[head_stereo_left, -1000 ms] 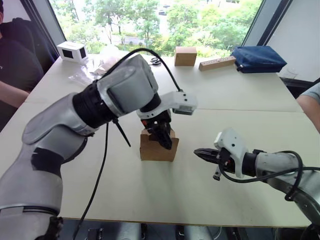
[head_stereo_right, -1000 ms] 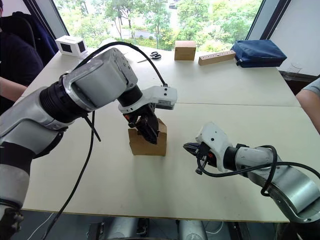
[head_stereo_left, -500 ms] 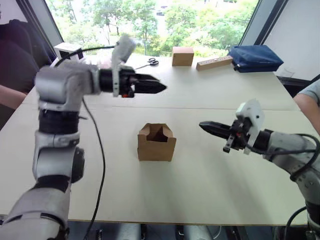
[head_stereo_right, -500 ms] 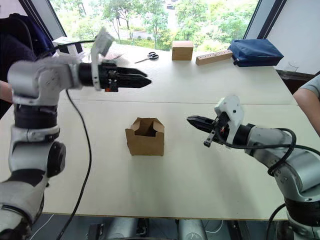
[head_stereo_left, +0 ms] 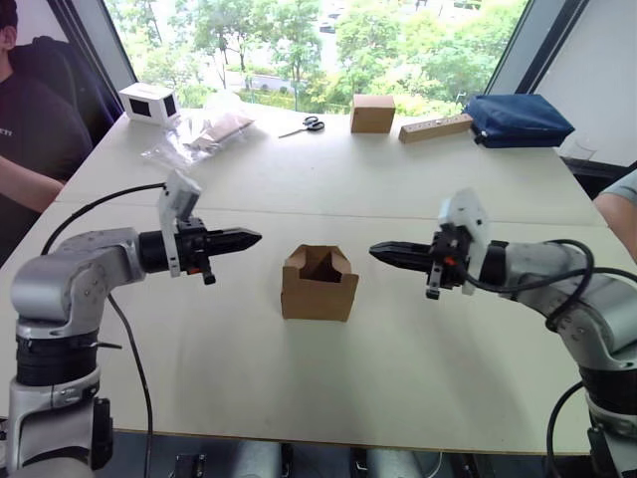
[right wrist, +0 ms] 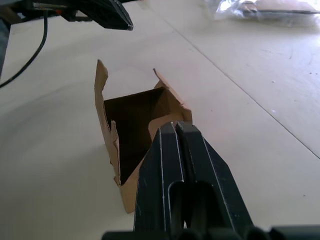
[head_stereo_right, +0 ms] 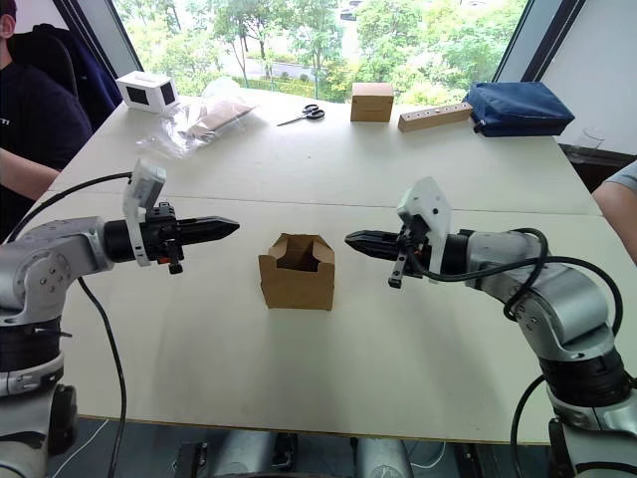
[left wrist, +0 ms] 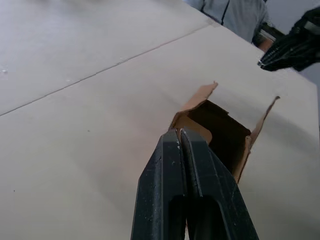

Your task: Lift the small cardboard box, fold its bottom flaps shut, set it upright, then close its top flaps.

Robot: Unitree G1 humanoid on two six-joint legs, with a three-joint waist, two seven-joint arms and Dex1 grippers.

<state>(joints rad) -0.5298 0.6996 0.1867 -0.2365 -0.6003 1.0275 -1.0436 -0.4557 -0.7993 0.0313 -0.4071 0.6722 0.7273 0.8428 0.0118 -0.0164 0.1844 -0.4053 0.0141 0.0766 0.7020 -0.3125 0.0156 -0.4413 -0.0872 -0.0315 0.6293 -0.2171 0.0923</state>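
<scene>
Between the two grippers, on the pale table (head_stereo_left: 328, 383), the small cardboard box (head_stereo_left: 318, 283) stands upright with its top flaps raised and its mouth open, touched by neither arm. To the box's left, the left gripper (head_stereo_left: 254, 237) hovers just beside it with its two black fingers (left wrist: 185, 150) pressed together on nothing, tips aimed at the box. On the opposite side the right gripper (head_stereo_left: 376, 251) mirrors it, near the box, its fingers likewise pressed flat together and empty, pointing back toward the box.
</scene>
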